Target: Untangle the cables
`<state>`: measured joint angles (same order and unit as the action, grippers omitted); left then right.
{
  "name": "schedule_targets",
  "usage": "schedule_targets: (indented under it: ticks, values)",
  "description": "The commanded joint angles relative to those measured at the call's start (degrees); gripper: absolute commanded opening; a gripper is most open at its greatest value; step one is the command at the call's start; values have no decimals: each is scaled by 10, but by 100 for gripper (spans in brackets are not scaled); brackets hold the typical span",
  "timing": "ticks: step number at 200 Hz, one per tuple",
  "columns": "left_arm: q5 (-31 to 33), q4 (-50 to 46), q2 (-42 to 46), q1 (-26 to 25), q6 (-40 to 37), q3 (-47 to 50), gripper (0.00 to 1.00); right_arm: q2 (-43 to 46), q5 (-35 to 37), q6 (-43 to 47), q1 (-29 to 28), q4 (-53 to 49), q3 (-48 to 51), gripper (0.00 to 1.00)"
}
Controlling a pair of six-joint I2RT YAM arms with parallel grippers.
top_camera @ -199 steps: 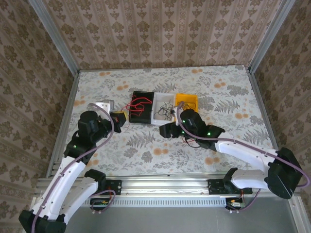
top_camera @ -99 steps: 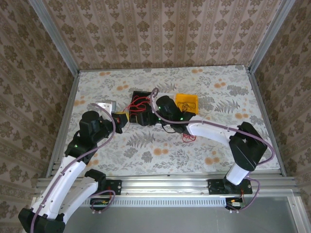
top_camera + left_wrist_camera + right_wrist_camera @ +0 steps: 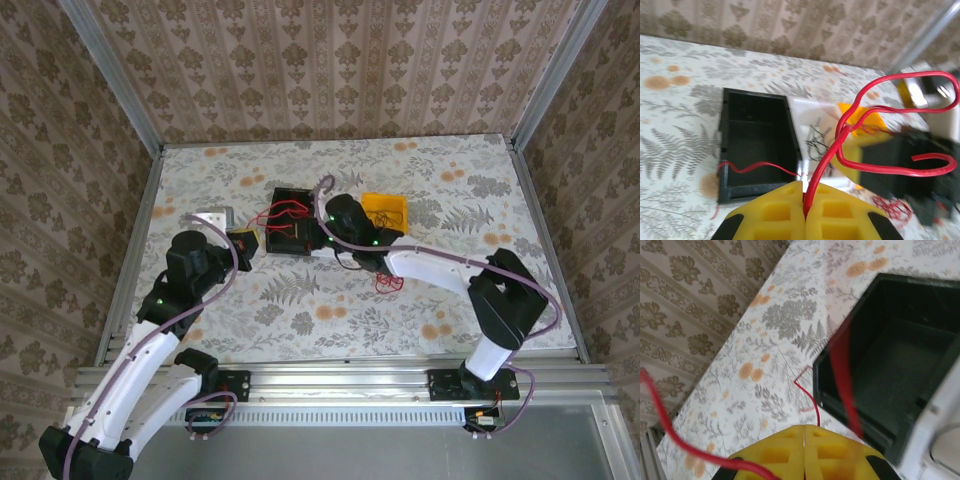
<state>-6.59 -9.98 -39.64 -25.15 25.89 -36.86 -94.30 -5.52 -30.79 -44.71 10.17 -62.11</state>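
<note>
Though blurred, red cable [image 3: 842, 375] across black bin [image 3: 910, 355] beyond right gripper [image 3: 804, 432].

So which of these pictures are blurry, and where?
Top external view: sharp, evenly lit. Left wrist view: the red cable is crisp, the dark shapes at right smeared. Right wrist view: a red strand across the black bin is blurred.
</note>
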Motion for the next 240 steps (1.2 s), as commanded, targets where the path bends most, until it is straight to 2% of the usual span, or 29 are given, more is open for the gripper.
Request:
schedule_targets:
  ticks: [1,28,49,76,90,108,130,143,179,209,240]
  values:
    - [117,39,9,-1,36,1,0,75,-27,7,1,-10,74,0]
    - [183,56,3,9,66,-1,0,186,-8,14,2,-66,172,0]
    - [187,62,-10,27,75,-1,0,266,12,9,4,-126,223,0]
    - [196,56,-28,50,95,0,0,373,88,-18,16,-206,278,0]
    - [186,65,-36,63,89,0,0,413,111,-37,35,-251,292,0]
    - [134,67,-69,66,58,-25,0,447,124,-58,55,-266,315,0]
    - [56,78,-123,60,41,-53,0,452,161,-80,61,-273,328,0]
    - [40,81,-155,48,41,-66,0,440,177,-88,64,-278,328,0]
    - [62,111,-240,-3,54,-91,0,396,199,-99,66,-275,317,0]
    - [62,189,-305,-6,96,-83,0,381,197,-95,67,-265,308,0]
    - [90,186,-371,-29,125,-104,0,373,191,-84,66,-268,298,0]
